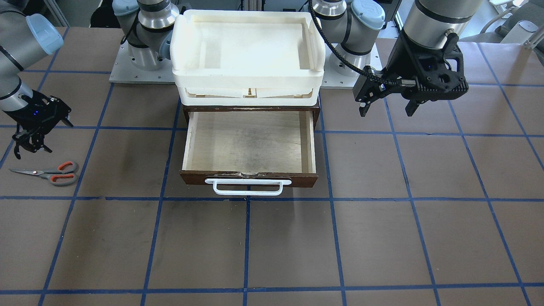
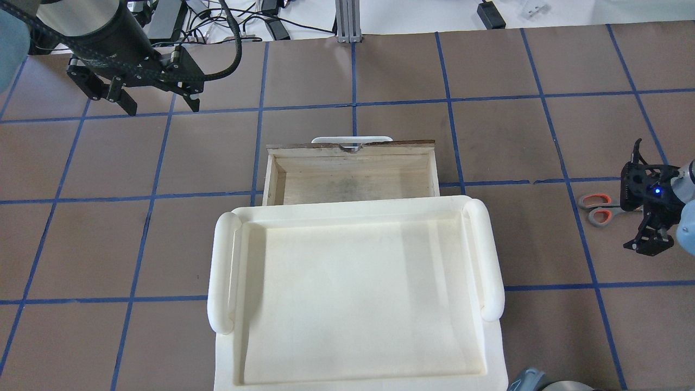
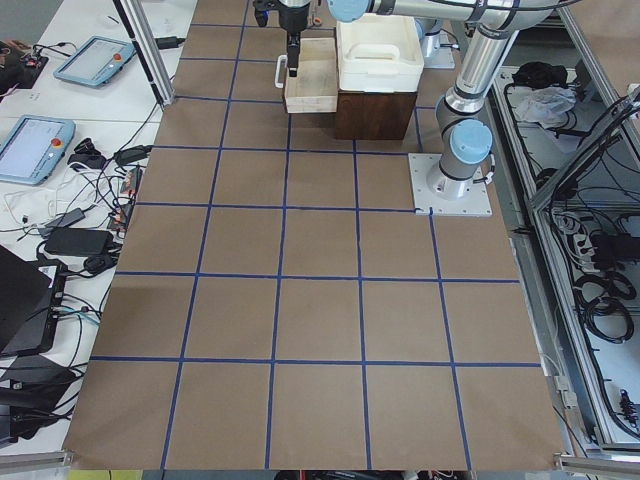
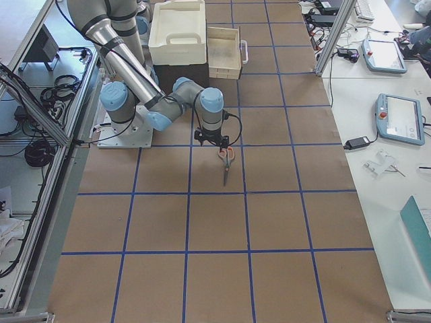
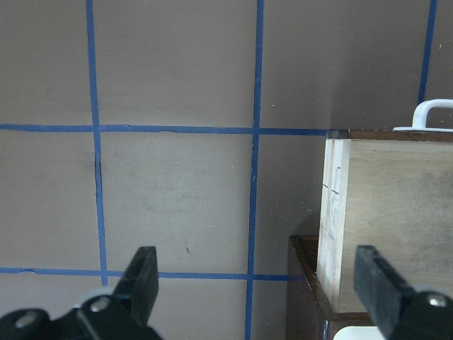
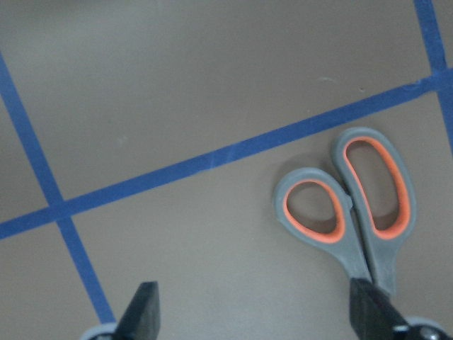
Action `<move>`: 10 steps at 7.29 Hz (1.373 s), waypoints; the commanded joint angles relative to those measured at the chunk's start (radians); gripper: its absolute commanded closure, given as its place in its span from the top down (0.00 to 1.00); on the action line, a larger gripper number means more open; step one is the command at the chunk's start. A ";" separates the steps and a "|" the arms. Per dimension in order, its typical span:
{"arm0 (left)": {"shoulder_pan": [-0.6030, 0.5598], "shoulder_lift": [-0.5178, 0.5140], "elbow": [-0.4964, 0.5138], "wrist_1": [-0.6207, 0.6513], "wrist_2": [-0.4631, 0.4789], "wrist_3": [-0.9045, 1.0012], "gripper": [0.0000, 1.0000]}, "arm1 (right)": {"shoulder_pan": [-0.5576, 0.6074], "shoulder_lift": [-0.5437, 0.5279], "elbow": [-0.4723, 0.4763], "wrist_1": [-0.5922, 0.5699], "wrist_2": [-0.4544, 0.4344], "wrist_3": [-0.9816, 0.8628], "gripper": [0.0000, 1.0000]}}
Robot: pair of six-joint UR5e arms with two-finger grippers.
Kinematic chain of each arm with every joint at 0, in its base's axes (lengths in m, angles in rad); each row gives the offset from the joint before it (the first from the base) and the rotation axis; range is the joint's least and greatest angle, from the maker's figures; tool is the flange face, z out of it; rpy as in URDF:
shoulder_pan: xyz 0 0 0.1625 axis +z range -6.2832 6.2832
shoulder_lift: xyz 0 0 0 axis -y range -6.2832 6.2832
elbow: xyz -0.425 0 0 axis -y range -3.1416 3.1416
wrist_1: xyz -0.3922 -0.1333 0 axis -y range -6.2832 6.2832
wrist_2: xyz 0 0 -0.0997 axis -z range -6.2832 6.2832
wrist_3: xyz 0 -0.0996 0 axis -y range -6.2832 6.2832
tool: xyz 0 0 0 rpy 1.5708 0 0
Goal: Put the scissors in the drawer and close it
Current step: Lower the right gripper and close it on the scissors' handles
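scissors: light, stiff, slick, flat on table | grip: likely across handles near pivot | right gripper: wide open, empty, near handles | left gripper: wide open, empty

Bright and evenly lit from above, with soft shadows only. Faintly shaded along the side of the drawer, just ahead of the left gripper. Softly blurred close to the right gripper, worst at its fingertips, slightly soft at the scissors just ahead.
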State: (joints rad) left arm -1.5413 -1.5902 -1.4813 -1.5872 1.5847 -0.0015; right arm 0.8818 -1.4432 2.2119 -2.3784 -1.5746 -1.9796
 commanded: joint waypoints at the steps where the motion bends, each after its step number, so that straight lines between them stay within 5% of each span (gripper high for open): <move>1: 0.000 0.001 -0.002 0.001 0.000 0.000 1.00 | -0.003 0.101 -0.047 -0.093 0.001 -0.137 0.91; 3: 0.001 0.007 -0.005 -0.001 0.000 0.000 1.00 | -0.003 0.200 -0.136 -0.088 0.002 -0.221 0.84; 10: 0.001 0.007 -0.005 -0.001 0.000 0.000 1.00 | 0.003 0.214 -0.141 -0.056 0.007 -0.262 0.62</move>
State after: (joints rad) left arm -1.5401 -1.5831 -1.4864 -1.5877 1.5846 -0.0015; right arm 0.8829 -1.2304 2.0708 -2.4405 -1.5696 -2.2382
